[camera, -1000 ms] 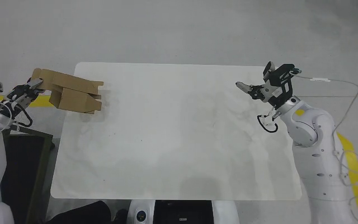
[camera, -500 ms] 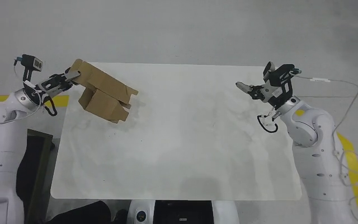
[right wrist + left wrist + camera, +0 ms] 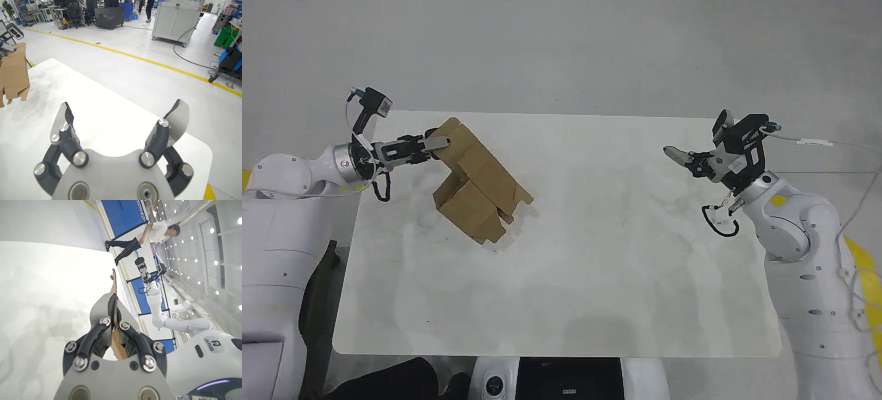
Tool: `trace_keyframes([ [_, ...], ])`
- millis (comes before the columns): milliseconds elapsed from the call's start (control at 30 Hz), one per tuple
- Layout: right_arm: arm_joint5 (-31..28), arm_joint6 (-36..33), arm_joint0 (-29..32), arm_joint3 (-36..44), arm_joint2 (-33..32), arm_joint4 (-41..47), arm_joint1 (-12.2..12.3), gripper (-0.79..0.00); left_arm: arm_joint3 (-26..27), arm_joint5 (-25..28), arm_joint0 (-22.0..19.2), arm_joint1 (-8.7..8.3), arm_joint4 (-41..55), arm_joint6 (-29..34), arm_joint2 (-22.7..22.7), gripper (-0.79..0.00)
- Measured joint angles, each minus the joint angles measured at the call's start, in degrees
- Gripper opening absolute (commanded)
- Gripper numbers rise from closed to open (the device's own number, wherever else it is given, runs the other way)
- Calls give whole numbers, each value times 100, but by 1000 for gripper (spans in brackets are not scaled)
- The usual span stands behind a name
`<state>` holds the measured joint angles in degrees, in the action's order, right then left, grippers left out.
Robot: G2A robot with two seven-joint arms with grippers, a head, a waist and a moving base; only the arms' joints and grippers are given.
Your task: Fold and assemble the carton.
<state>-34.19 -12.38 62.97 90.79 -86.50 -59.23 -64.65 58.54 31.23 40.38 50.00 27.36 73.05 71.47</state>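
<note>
The left gripper (image 3: 437,145) is clamped on a top edge of the carton (image 3: 480,185). Over the last second it has carried the carton from beyond the bench's (image 3: 622,260) left edge to above its far left part, flaps hanging, seemingly just off the surface. Folding can probably begin now; none looks done yet. The right gripper (image 3: 682,158) hangs spread and empty over the bench's far right part, unmoved and well apart from the carton.

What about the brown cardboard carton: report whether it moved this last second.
Yes. The brown cardboard carton moved inward from the white table's left edge, held by the left gripper.
</note>
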Motion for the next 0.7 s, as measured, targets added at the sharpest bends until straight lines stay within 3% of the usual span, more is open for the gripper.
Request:
trace_keyframes([
  [267, -400, -632, -99, -119, 347, 652, -3, 0, 260, -26, -83, 83, -71, 26, -456, -785],
  [700, -1427, -1583, -1157, -1325, 1903, 2565, -215, 0, 858, -77, -297, 191, 59, 78, -1154, -785],
])
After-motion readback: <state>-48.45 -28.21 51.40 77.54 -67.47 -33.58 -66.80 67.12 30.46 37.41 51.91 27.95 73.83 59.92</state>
